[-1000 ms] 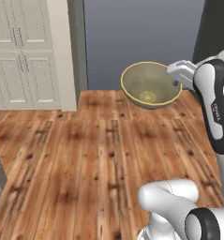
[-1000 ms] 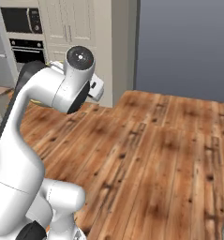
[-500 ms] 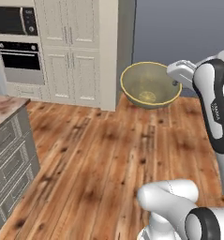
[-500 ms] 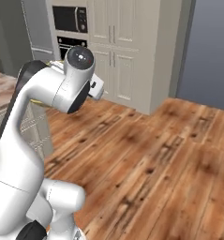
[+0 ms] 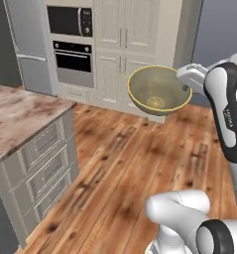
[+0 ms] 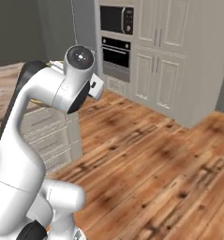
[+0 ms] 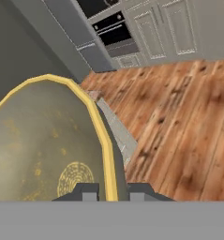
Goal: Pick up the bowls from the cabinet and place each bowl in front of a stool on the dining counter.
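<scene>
Olive-yellow speckled bowl [image 5: 158, 91] hangs high in the air, its yellow rim pinched between the two fingers of the gripper [image 7: 106, 191], one inside and one outside the wall. A pinkish-brown marble counter [image 5: 18, 115] over grey drawers [image 5: 44, 168] lies low and to the left of the bowl. Bare wood floor [image 6: 155, 154] separates them; oven [image 5: 70, 61] and cream cupboards [image 5: 124, 34] stand beyond.
</scene>
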Motion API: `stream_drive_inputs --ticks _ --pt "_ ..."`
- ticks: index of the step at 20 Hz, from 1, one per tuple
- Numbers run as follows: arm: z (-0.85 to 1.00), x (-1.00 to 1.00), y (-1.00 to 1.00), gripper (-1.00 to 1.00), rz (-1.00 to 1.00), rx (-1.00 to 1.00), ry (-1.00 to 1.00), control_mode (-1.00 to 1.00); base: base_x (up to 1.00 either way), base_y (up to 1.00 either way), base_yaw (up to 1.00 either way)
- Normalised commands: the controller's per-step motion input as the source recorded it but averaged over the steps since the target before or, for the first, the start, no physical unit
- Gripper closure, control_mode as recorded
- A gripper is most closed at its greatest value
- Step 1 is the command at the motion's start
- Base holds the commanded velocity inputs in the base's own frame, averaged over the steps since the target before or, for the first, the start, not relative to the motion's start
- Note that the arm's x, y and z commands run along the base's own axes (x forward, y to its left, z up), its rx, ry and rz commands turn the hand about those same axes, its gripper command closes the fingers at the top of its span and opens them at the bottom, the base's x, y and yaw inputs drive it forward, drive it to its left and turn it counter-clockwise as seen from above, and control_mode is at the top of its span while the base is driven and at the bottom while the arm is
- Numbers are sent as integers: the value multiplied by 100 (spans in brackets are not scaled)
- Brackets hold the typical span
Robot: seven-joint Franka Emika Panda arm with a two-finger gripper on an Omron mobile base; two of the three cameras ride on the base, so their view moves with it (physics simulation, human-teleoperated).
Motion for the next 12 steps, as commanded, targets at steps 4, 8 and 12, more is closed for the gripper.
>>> stream_drive_inputs --ticks 4,8,12 --pt "0 0 0 100 0 0 0 100 72 23 39" --pt "0 0 0 100 0 0 0 100 61 23 39" --pt "0 0 0 100 0 0 0 100 29 33 39"
